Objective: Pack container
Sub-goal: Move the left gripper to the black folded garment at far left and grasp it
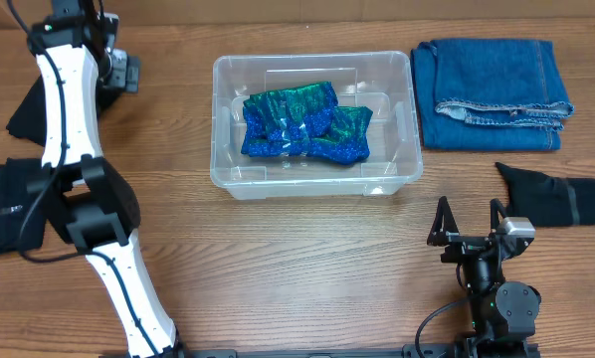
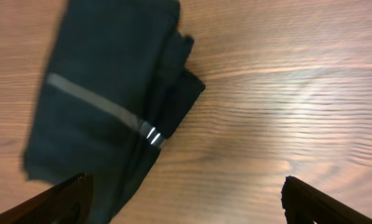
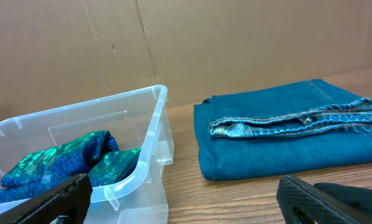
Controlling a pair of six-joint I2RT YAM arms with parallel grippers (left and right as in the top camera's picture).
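Observation:
The clear plastic container point(image 1: 219, 129) stands at the table's middle back and holds a crumpled, shiny blue-green cloth point(image 1: 302, 124). In the right wrist view the container point(image 3: 153, 127) and the cloth point(image 3: 61, 162) are at the left. My left gripper point(image 1: 116, 72) is at the far back left; in its wrist view it is open point(image 2: 186, 202) and empty above the wood, beside a black garment with a grey stripe point(image 2: 105, 93). My right gripper point(image 1: 470, 217) is open and empty near the front right, also open in its wrist view point(image 3: 186, 199).
Folded blue jeans point(image 1: 492, 80) lie at the back right, also in the right wrist view point(image 3: 285, 137). A black garment point(image 1: 561, 199) lies right of my right gripper. More black garments point(image 1: 4, 204) lie at the left edge. A cardboard wall stands behind the table.

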